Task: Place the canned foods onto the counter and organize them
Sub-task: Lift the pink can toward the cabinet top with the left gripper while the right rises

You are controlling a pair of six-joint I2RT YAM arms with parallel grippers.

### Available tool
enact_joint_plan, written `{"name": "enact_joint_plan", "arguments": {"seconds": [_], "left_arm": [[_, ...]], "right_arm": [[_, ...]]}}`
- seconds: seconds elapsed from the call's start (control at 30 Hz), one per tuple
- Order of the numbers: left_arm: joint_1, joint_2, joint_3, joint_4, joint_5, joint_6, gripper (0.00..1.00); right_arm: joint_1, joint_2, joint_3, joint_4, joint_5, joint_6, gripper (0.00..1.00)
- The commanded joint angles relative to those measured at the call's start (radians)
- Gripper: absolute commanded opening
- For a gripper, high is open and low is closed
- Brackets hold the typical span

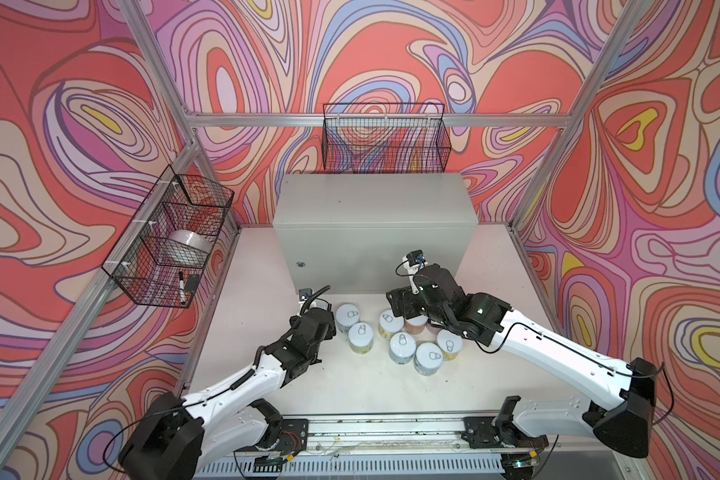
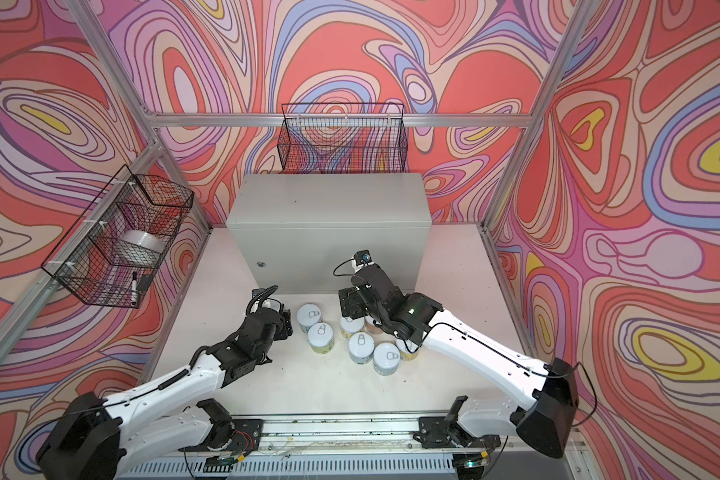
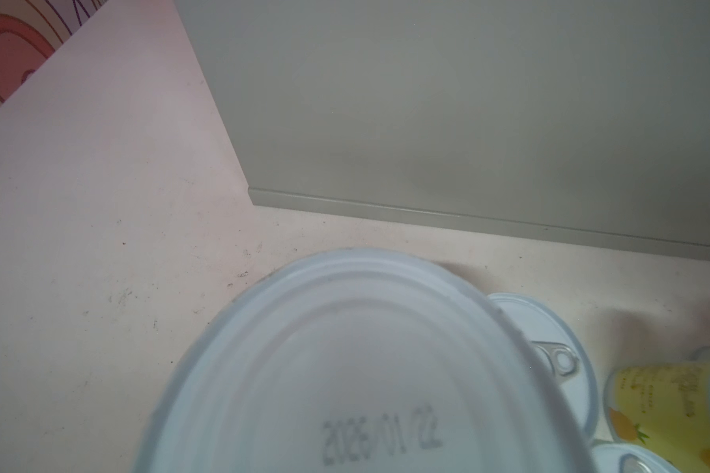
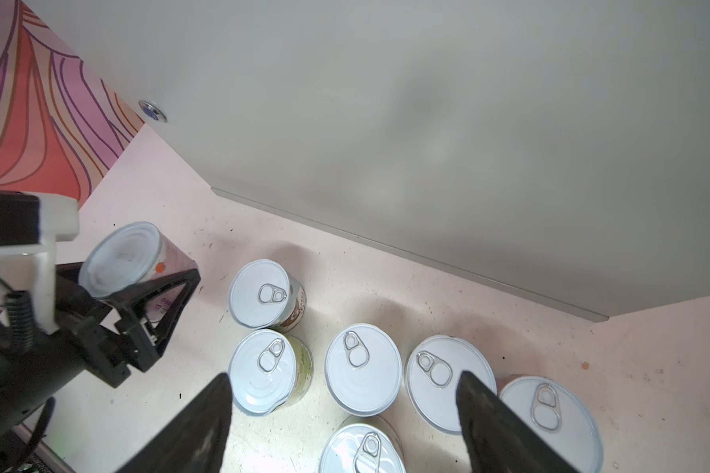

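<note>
Cans [image 1: 403,345] stand bunched on the tabletop [image 1: 350,386], at 6 o'clock from the grey cabinet [image 1: 371,199]. Left hand [image 4: 152,274] holds 1 tipped can [image 4: 119,256]; it might slip. Right hand [image 4: 343,376], wide open, could knock neighbours over.

The light-grey counter [image 1: 375,208] stands against the middle of the bench's [image 1: 350,390] back edge. Just before its front, pastel-labelled cans [image 1: 403,341] cluster upright, pull-tab lids up, mostly touching. One pinkish can [image 4: 119,262] is tilted, its date-stamped base showing.
</note>
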Motion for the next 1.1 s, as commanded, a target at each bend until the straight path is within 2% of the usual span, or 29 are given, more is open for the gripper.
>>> {"name": "enact_joint_plan", "arguments": {"seconds": [0.0, 0.2, 0.4, 0.5, 0.9, 1.07], "left_arm": [[0.003, -0.114, 0.124, -0.252, 0.057, 0.014, 0.00], [0.001, -0.222, 0.329, -0.488, 0.140, 0.053, 0.00], [0.001, -0.163, 0.578, -0.608, 0.268, 0.087, 0.00], [0.001, -0.128, 0.695, -0.635, 0.284, 0.103, 0.00], [0.002, 0.133, 1.138, -0.690, 0.158, 0.263, 0.00], [0.003, 0.269, 1.303, -0.690, 0.063, 0.343, 0.00]], "right_arm": [[0.005, -0.014, 0.033, 0.008, 0.006, -0.010, 0.88], [0.004, -0.032, 0.090, -0.014, 0.005, -0.012, 0.88], [0.004, -0.027, 0.171, -0.056, 0.010, -0.015, 0.88], [0.005, -0.033, 0.189, -0.063, 0.027, -0.026, 0.88], [0.004, -0.037, 0.262, -0.054, 0.063, -0.063, 0.88], [0.004, -0.024, 0.299, -0.044, 0.074, -0.071, 0.88]]}}
